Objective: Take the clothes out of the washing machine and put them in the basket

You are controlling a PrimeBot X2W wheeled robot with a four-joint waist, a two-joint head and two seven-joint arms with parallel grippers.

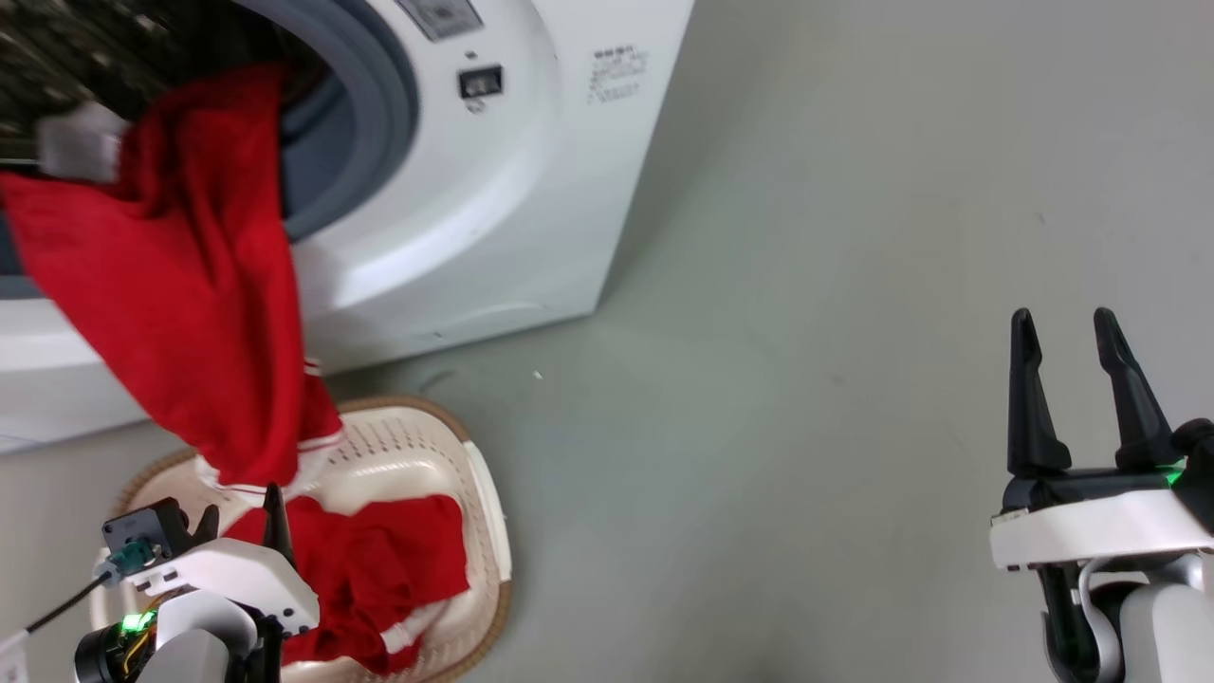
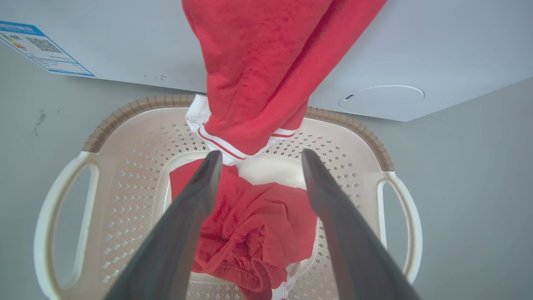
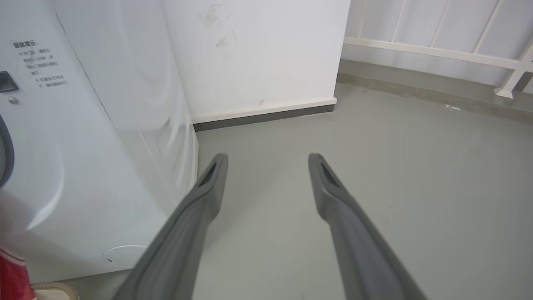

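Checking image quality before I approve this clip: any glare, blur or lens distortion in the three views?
Head view: even light, soft sheen on the washing machine front, its drum dark. Left wrist view: hanging red garment and basket sharp, the left claw blurred up close. Right wrist view: pale reflections on the washer's side, smeared blur at lower left.
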